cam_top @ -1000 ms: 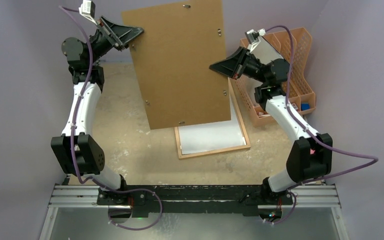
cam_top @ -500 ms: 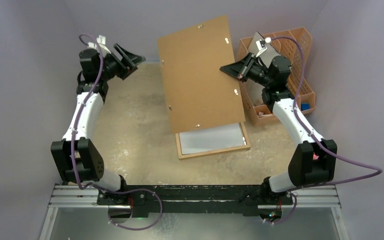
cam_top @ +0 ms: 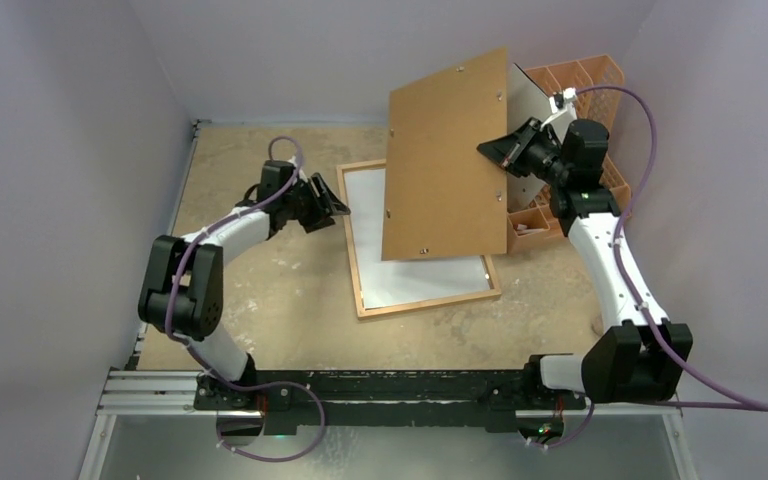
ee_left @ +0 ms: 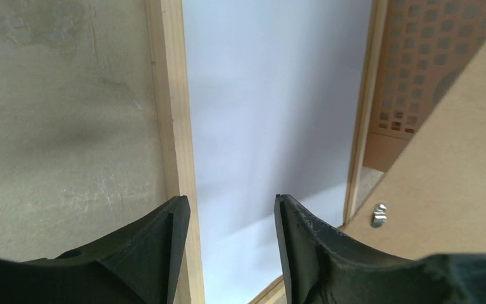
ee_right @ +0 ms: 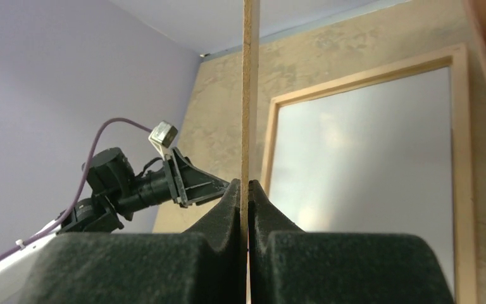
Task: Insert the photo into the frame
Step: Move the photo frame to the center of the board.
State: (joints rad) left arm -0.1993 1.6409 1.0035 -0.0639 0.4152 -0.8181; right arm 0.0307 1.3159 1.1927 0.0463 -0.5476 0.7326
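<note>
**Panel held over the frame, left claw at the rail**

The frame (cam_top: 425,305) lies flat on the table (cam_top: 250,270), its long axis running away from the arm bases and leaning a little left at the far end. A white sheet fills it. I take this for the photo (cam_top: 420,280) lying face down, since no printed side shows in any view.

The left claw (cam_top: 332,203) is low at the frame's left long rail, near the far corner. Its jaws are apart, one finger over the wood and the other over the white sheet. This arm is the nearer one to the photo, which lies just right of and below the claw.

The right claw (cam_top: 500,152) is clamped on the right edge of the brown panel (cam_top: 445,170). The panel hangs tilted above the frame's far and right part, clear of it, with the orange organizer (cam_top: 600,80) behind. The right wrist view shows the panel edge-on, pinched between the pads.

Judging by this, the next move turns on bringing the panel's long axis in line with the frame's and swinging it left and down.

A metal clip (ee_left: 377,215) sits on the panel. No brand, label or writing can be read.
</note>
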